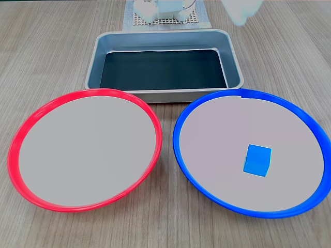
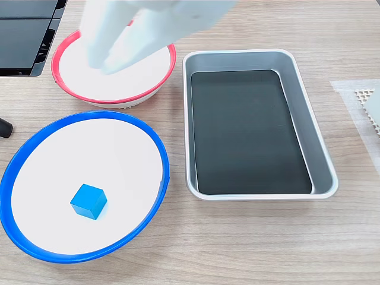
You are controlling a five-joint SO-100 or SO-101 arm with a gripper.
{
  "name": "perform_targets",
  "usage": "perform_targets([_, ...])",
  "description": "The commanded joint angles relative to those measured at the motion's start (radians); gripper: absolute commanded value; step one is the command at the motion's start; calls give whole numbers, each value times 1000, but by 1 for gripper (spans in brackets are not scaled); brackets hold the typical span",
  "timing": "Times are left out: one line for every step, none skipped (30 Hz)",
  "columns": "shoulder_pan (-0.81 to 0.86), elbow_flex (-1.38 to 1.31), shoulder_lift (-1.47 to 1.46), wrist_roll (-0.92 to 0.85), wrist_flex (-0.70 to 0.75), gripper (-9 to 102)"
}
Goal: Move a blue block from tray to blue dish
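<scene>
1. The blue block (image 1: 257,159) lies flat inside the blue dish (image 1: 192,111), right of centre in a fixed view, touching no rim.
2. The red dish (image 1: 27,121) sits beside it on the counter (image 1: 46,46).
3. The tray (image 1: 235,64) stands behind both dishes.
4. The gripper (image 2: 104,62) hovers blurred above the counter; fingers' state cannot be told.

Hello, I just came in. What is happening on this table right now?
A robot arm has moved a block from the tray to the blue dish. The blue block already lies inside the blue dish, apart from the rim, and nothing is touching it. The tray behind the dishes has a bare dark bottom. The red dish holds nothing. The gripper appears as a white blur above the table in a fixed view; whether it is open or shut cannot be told.
</scene>
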Motion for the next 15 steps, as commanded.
perform_targets([61, 624, 479, 169, -334, -1])
perform_targets([69, 755, 584, 204, -405, -1])
perform_targets([74, 851, 680, 238, -411, -1])
perform_targets([80, 930, 769, 279, -391, -1])
perform_targets([83, 1003, 853, 313, -371, -1])
perform_targets([84, 1071, 931, 333, -354, -1])
perform_targets([89, 1131, 1005, 362, -341, -1])
perform_targets([94, 1186, 1071, 387, -330, -1])
perform_targets([100, 1233, 1132, 414, -318, -1])
perform_targets([101, 1269, 1187, 425, -291, -1])
perform_targets([104, 1293, 1232, 437, -258, -1])
perform_targets([109, 1318, 1270, 449, -239, -1])
perform_targets([114, 1341, 1299, 459, -227, -1])
perform_targets([121, 1362, 1325, 468, -216, -1])
perform_targets([127, 1384, 1348, 476, -210, -1])
